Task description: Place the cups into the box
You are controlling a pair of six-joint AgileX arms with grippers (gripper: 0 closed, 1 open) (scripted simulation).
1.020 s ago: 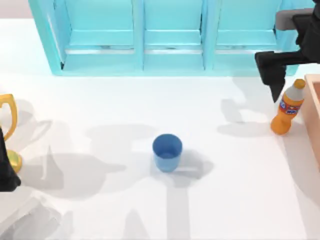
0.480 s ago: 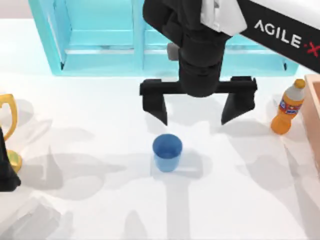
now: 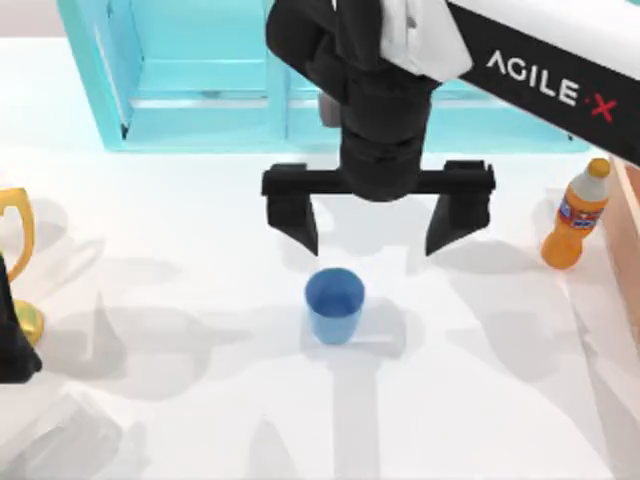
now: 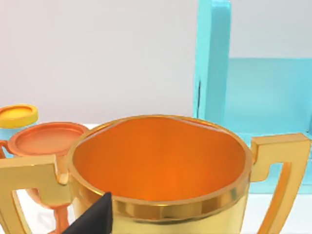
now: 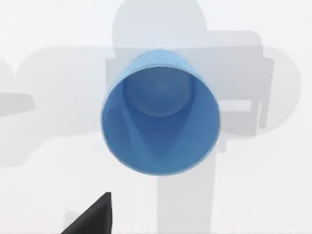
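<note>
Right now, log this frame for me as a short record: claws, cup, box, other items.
right claw: open, above the table just behind the cup
left claw: parked at the table's left edge by a gold trophy
cup: blue, upright, on the table, untouched
box: at the right edge
bottle: orange, upright beside the box
cabinet: turquoise, at the back

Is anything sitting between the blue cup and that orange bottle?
No. In the top view, only bare white table with shadows lies between the blue cup and the orange bottle.

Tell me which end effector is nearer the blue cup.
Right. The right end effector hovers open just behind the blue cup, above it. The left end effector sits parked at the table's far left edge, beside a gold trophy.
</note>
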